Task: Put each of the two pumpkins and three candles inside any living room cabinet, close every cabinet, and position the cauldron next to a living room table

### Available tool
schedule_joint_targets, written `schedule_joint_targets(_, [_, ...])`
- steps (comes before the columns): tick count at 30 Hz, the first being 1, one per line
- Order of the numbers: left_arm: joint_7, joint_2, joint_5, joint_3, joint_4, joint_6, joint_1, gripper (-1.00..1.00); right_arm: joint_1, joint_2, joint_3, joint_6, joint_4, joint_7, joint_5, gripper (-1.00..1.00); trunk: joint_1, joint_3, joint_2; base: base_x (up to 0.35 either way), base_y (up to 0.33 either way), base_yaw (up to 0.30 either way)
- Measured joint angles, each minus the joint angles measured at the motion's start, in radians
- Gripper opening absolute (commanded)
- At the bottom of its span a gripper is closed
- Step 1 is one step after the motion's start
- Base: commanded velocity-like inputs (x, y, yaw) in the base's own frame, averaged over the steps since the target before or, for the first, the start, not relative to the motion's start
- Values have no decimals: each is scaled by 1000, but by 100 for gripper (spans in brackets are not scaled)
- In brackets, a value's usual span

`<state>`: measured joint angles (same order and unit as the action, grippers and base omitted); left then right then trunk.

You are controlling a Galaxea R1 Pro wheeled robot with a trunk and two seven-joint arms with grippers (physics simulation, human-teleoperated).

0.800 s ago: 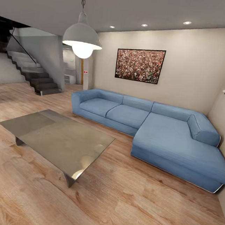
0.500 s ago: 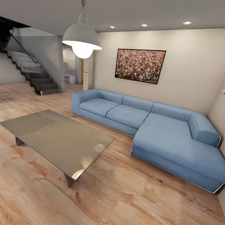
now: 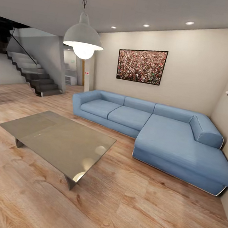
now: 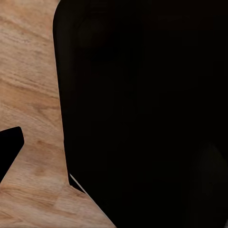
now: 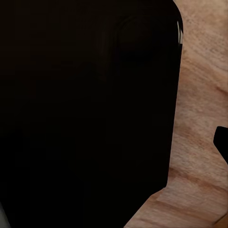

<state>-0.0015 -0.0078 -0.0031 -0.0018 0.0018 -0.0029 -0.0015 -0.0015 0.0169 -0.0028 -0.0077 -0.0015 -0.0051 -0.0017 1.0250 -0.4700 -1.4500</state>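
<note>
Both wrist cameras look down along the arms at a large black part of the robot's own body (image 4: 142,109), which blocks most of each picture. In the left wrist view a small dark tip (image 4: 8,149) pokes in at the edge, and in the right wrist view a similar dark tip (image 5: 222,142) shows at the edge; both may be finger ends, but they are too cropped to say. Whether either gripper's fingers are spread or closed cannot be made out
</note>
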Motion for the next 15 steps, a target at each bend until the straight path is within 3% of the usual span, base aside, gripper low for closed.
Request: schedule_joint_targets(15, [0, 0, 0, 1, 0, 0, 0, 100, 0, 0, 0, 0, 0, 0, -1, 100, 0, 0, 0, 0, 0, 0])
